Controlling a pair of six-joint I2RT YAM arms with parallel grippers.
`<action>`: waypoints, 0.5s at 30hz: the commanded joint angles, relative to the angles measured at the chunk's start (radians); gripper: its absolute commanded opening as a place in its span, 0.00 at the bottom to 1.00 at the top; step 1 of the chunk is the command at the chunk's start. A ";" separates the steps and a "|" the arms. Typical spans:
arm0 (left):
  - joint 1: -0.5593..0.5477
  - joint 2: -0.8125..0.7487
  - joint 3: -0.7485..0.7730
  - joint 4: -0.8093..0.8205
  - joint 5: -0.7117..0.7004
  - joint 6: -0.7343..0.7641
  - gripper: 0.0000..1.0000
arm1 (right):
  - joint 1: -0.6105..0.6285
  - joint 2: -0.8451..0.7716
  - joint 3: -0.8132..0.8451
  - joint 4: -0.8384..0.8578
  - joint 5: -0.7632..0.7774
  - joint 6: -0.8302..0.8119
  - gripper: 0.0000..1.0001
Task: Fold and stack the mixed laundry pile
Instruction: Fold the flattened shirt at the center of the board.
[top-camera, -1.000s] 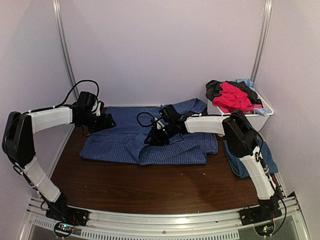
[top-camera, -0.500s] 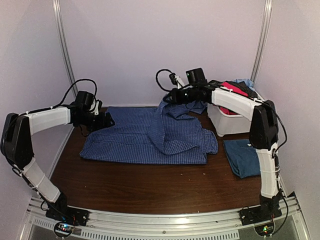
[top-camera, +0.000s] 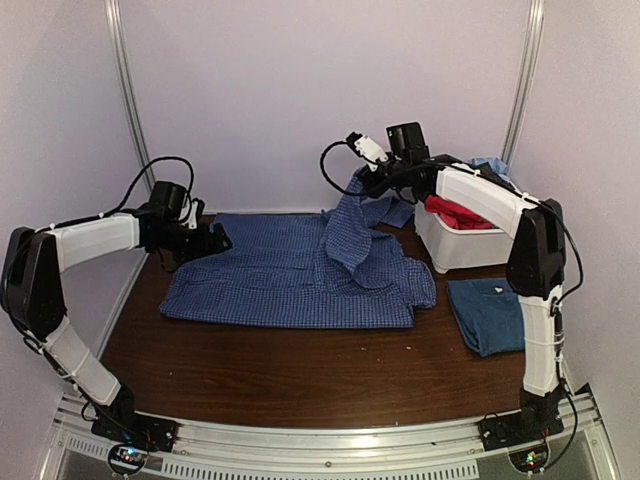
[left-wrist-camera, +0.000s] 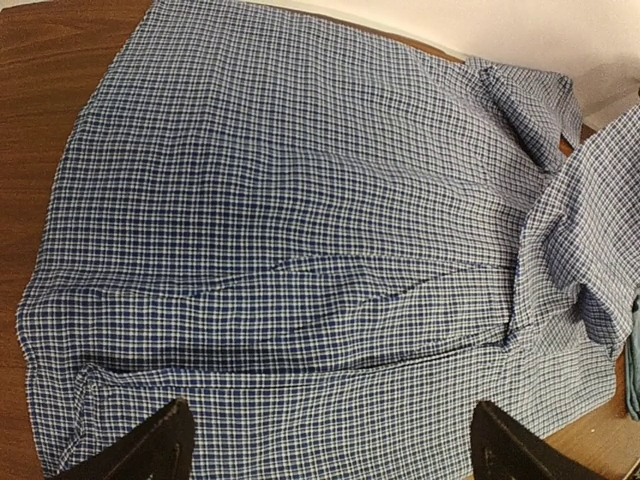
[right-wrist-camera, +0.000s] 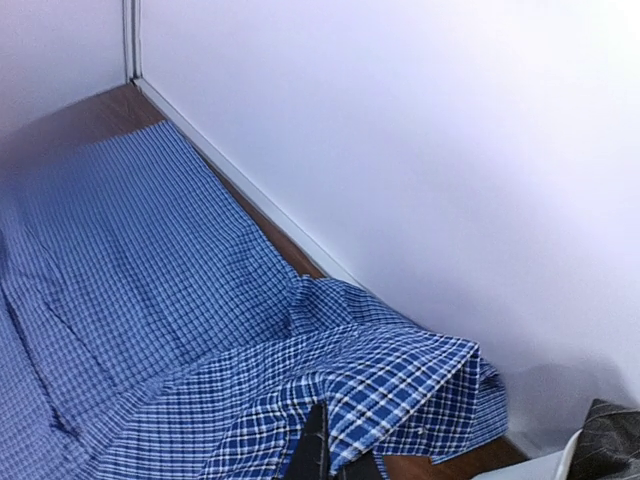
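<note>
Right claw is pinching a fold of the checked shirt, its 2 fingers pressed together on the cloth. It is holding that fold high in the upper middle of the overhead frame, just left of the white bin. 1 second ago this claw was sitting low on the shirt's middle with its fingers partly apart. It has since been closing and rising, so 1 side of the shirt is now hanging as a draped peak while the rest is lying flat across the centre of the brown table. That suggests the fold of this shirt is only beginning. Left claw is hovering at the shirt's left edge with its jaws spread wide, wider than a second ago, and is gripping nothing. Its tips are not touching the cloth. A folded dark-blue T-shirt is lying at the right of the frame, and red clothes are still waiting in the bin.
</note>
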 joint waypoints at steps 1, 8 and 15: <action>0.016 -0.036 -0.018 0.030 -0.008 0.020 0.98 | 0.002 0.005 -0.035 0.121 0.151 -0.211 0.00; 0.020 -0.029 -0.044 0.078 0.033 0.011 0.98 | 0.018 0.028 -0.022 0.336 0.116 -0.287 0.00; -0.047 -0.050 -0.195 0.384 0.079 -0.020 0.90 | 0.068 0.119 0.047 0.441 0.121 -0.381 0.00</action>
